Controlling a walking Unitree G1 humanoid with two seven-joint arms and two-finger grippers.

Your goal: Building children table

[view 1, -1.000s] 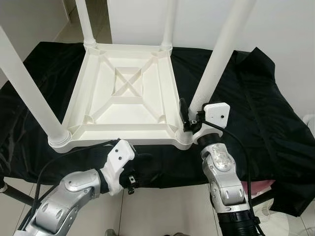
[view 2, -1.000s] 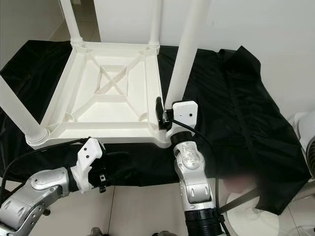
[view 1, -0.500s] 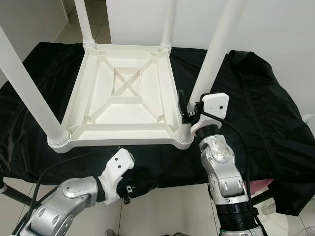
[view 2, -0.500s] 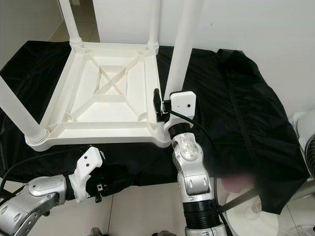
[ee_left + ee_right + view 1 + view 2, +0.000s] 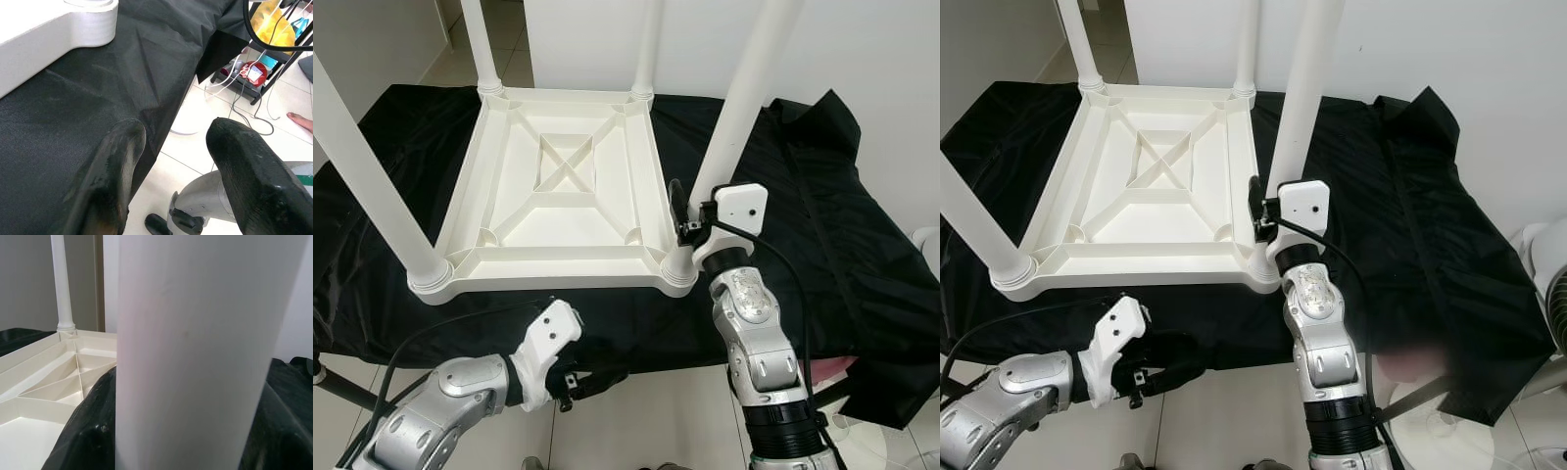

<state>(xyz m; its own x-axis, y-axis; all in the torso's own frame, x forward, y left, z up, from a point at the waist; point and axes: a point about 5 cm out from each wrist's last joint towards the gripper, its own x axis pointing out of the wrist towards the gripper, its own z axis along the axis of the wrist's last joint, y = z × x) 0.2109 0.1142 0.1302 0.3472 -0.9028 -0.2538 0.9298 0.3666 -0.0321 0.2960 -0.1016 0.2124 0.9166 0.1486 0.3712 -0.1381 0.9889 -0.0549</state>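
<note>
In the eye views, the left tool (image 5: pixel 592 377) is seen lower and nearer the robot than a second ago, drawn back from the near rim of the tabletop (image 5: pixel 558 201) to the hanging edge of the black cloth (image 5: pixel 822 225); the right tool (image 5: pixel 690 227) is found almost where it was, clasped about the base of the near right leg (image 5: pixel 736 117). From this it is judged that seating or tightening of that leg is in hand, with the left arm cleared out of the way. The tabletop is shown upside down on the cloth-covered counter, white, ribbed underneath with a crossed square at its middle, and four round white legs are stood upright in its corner sockets. In the left wrist view, the left tool's fingers (image 5: pixel 117 171) are held well apart with nothing between them, over cloth and tiled floor, a corner socket (image 5: pixel 90 19) being near. In the right wrist view, the leg (image 5: pixel 195 352) is seen pressed between both black fingers (image 5: pixel 93 431), the grip closed upon it.
</note>
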